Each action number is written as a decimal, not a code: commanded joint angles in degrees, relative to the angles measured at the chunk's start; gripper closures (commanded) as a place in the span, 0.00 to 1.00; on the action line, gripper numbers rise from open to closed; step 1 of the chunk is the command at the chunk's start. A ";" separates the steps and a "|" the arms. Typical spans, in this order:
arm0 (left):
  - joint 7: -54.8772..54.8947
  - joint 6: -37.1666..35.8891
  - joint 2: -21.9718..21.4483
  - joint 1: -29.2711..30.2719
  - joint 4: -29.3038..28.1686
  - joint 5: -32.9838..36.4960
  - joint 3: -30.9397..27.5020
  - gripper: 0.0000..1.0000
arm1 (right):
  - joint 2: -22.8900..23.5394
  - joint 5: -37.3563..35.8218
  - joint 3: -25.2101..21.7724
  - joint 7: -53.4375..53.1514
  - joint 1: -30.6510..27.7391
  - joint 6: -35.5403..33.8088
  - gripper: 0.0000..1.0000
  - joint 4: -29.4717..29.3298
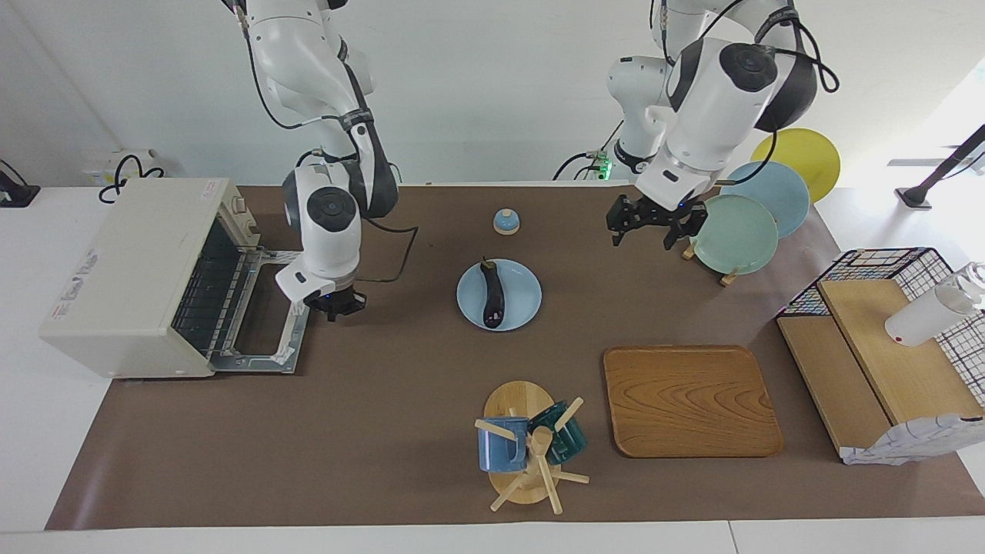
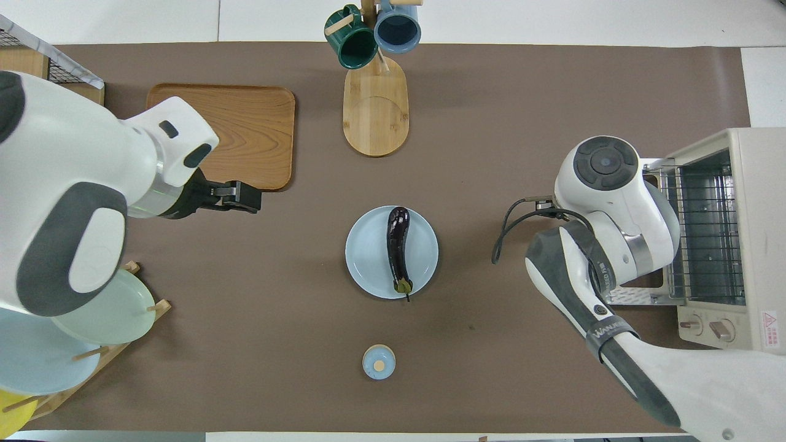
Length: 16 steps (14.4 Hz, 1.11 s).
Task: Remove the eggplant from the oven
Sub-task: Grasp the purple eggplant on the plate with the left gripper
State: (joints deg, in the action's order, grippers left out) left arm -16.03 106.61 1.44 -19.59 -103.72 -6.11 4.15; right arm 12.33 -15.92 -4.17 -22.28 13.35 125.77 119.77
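The dark purple eggplant lies on a light blue plate in the middle of the table, its green stem toward the robots; both also show in the overhead view, eggplant on plate. The cream oven stands at the right arm's end with its door folded down and its wire rack bare. It also shows in the overhead view. My right gripper hangs low by the open door's edge. My left gripper is open and empty, raised beside the plate rack.
A wooden tray and a mug tree with two mugs lie farther from the robots than the plate. A small blue knobbed object sits nearer to them. A plate rack and a wire basket stand at the left arm's end.
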 commanded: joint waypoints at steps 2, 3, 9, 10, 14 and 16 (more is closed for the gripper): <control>-8.21 8.85 6.19 -7.98 -1.22 -0.92 -0.90 0.00 | -1.00 -1.14 0.92 0.48 -2.01 2.10 1.00 2.66; -9.62 10.70 7.69 -9.83 -1.30 -0.92 -0.90 0.00 | -0.91 -1.14 0.92 0.66 -2.36 2.54 1.00 3.01; -13.59 24.15 17.09 -16.70 -2.36 -2.24 -0.90 0.00 | 0.15 -1.31 0.92 1.80 -4.38 3.87 1.00 3.63; -13.59 24.86 18.07 -17.75 -2.36 -2.24 -0.90 0.00 | 0.15 -1.40 0.92 1.98 -4.65 3.87 1.00 3.63; -13.24 30.22 19.22 -19.95 -5.43 -2.24 -0.90 0.00 | 0.76 -5.07 0.92 2.94 -4.74 3.78 1.00 3.63; -13.23 30.93 20.00 -20.92 -5.52 -2.24 -0.90 0.00 | 0.76 -8.58 0.92 4.25 -4.65 2.29 1.00 2.75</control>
State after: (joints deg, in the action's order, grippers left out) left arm -29.32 135.36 21.68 -38.88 -107.68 -7.33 4.28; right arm 12.91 -20.07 -3.29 -20.47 9.96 128.35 122.95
